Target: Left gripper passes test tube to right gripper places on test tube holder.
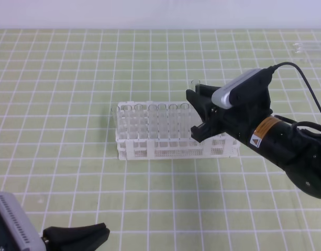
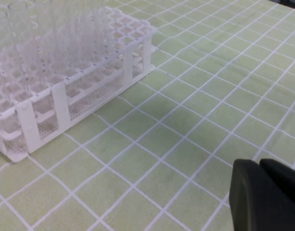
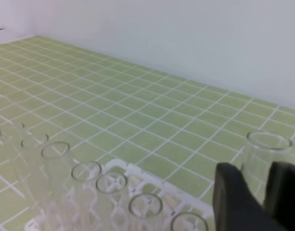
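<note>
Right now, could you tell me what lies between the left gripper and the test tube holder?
Only bare green grid mat. In the exterior high view, the left gripper sits low at the near edge and the test tube holder stands apart beyond it, with nothing between.

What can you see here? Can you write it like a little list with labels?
Surface: green mat with white grid lines
Rack: white plastic lattice test tube holder, standing mid-mat
In rack: row of clear tubes, upright
Right pincer: black jaws under silver-grey cap, above the rack's right end, shut on a clear glass test tube
Tube pose: upright, open end on top
Left pincer: black, low at the near left corner, holding nothing, jaws together
</note>
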Motion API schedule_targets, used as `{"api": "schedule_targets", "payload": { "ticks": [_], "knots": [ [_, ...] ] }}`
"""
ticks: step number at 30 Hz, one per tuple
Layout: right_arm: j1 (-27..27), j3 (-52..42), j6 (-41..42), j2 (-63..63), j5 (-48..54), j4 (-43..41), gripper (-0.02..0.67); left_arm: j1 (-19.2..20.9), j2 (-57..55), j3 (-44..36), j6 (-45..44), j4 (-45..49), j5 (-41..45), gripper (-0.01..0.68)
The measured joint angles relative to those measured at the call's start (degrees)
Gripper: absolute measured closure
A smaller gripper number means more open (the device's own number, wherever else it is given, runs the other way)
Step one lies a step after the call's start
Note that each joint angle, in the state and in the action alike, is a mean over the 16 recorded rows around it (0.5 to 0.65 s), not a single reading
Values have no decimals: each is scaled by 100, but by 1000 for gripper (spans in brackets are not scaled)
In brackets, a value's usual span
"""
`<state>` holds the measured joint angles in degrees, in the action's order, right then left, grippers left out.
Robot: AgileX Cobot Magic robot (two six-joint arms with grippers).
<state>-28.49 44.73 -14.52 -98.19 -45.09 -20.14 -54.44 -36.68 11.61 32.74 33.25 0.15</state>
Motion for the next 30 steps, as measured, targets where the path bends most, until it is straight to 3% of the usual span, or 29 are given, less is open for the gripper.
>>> {"api": "schedule_targets", "payload": {
  "ticks": [30],
  "knots": [
    [5,-2,-3,79,24,12,602,-2,1,-1,3,-4,13,672]
  ]
}}
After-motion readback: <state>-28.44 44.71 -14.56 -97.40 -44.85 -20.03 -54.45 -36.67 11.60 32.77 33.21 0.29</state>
